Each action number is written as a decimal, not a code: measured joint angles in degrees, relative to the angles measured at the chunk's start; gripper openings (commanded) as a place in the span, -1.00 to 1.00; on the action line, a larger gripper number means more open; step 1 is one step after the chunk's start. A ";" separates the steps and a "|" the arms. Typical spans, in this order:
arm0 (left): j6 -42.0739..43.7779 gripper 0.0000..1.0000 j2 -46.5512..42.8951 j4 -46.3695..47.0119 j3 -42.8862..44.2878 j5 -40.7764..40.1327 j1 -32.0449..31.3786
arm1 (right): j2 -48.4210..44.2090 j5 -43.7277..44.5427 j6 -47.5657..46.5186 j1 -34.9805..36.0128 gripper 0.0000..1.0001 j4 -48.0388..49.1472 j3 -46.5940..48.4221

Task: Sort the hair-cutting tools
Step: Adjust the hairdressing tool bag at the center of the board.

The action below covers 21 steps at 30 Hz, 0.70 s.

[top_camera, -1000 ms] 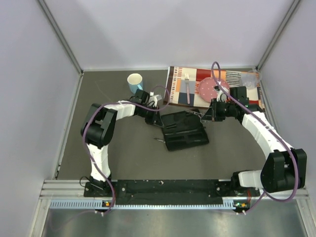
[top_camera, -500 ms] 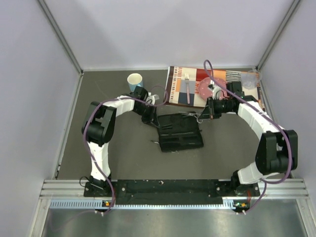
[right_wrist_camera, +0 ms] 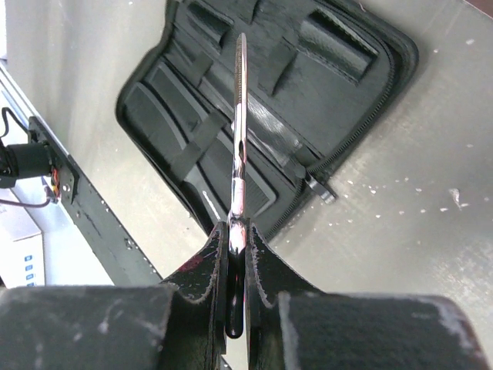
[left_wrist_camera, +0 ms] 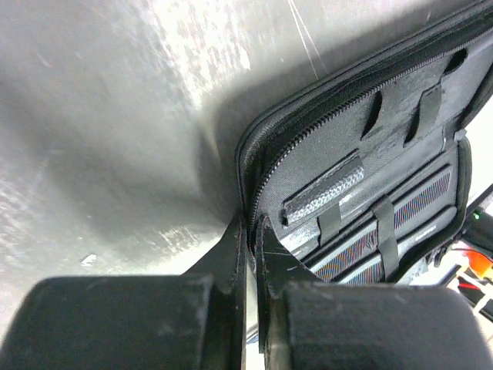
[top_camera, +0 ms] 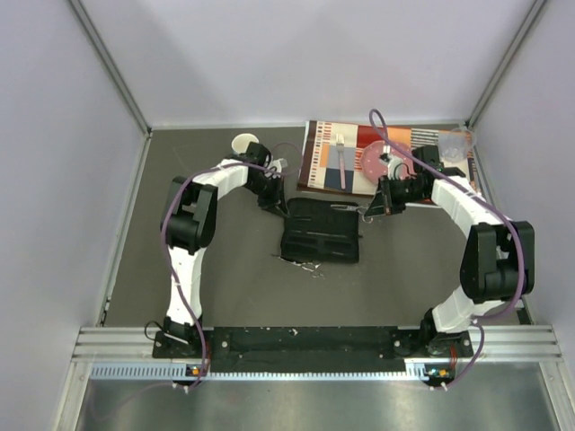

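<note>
Pale walls box in a dark grey worktop (top_camera: 225, 287), and the job sits at its middle. The scissors (right_wrist_camera: 239, 131) are off the surface. My right pincer (right_wrist_camera: 237, 227) is clenched on one end of them, so the thin silver blades stick forward, edge-on to the wrist camera, over the open zip case (top_camera: 321, 235). I read that hold as a way to aim the tip at one of the elastic loops inside; which loop it lines up with I cannot tell. My left pincer (left_wrist_camera: 250, 231) is clamped on the case's zipped rim at its far left corner, jaws nearly touching with only the fabric edge between them. I judge it is there to drag the case back and to the left while the other arm feeds the tool in. The case lies opened flat, lining upward. Beyond it, at the back right, a striped placemat (top_camera: 314, 157) carries a fork (top_camera: 340, 163) and a pink plate (top_camera: 370, 162). They are no part of this sort, so I leave them.
</note>
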 measured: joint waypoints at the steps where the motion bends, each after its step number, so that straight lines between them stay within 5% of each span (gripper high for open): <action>1: -0.11 -0.97 0.20 -0.02 0.50 -0.55 0.09 | 0.00 0.20 -0.07 -0.35 -1.00 -0.13 -0.07; 21: -0.63 -0.86 1.64 0.13 4.15 -4.42 0.98 | 5.44 1.14 -2.91 -1.44 -1.00 -0.13 -2.95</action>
